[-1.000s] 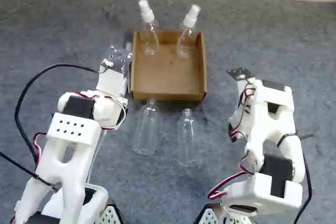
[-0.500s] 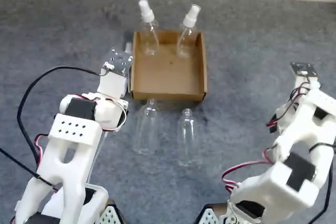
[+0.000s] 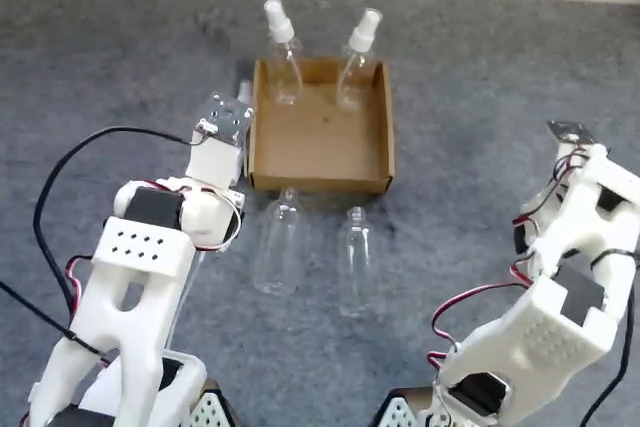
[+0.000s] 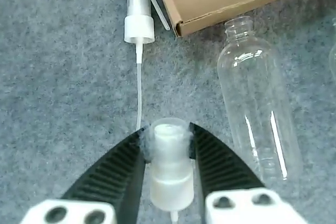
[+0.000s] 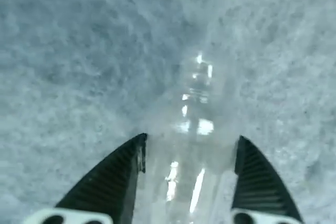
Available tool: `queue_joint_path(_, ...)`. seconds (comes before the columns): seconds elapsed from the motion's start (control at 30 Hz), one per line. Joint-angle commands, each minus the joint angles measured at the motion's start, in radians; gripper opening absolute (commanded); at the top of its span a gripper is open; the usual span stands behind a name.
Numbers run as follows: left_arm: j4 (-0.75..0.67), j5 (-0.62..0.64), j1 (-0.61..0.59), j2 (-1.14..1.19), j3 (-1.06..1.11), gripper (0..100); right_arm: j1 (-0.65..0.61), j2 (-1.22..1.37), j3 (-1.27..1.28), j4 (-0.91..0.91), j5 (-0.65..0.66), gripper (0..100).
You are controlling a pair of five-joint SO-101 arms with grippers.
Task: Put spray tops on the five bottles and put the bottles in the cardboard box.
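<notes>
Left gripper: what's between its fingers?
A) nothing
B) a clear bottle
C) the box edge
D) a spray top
D: in the left wrist view the left gripper has its fingers closed on either side of a white spray top; a second spray top lies loose beyond it.

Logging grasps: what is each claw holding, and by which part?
Left claw pinches a spray top by its head. Right claw straddles a bottle at its body; whether it grips cannot be told.
</notes>
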Motion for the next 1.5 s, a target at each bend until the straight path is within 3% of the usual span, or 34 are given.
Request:
queue_joint_path(0.0,-0.006,0.008,0.019,-0.024,-0.005,0,-0.035,-0.005,-0.070,0.008,-0.021,22.0)
queue_joint_path(0.53,-0.006,0.008,0.019,-0.024,-0.005,0,-0.027,0.002,-0.111,0.007,-0.049,21.8)
queue_joint_path(0.77,-0.006,0.008,0.019,-0.025,-0.005,0,-0.035,0.001,-0.110,0.008,-0.049,5.4)
queue_joint_path(1.03,-0.006,0.011,0.010,-0.041,-0.051,0,-0.068,-0.061,-0.232,0.202,-0.048,0.8)
queue_joint_path(1.27,0.141,0.012,-0.068,-0.213,-0.302,0,-0.237,-0.341,-0.286,0.288,-0.133,0.7)
queue_joint_path(1.47,0.180,0.012,-0.134,-0.315,-0.495,0,-0.562,-0.616,-0.193,0.262,-0.264,0.7)
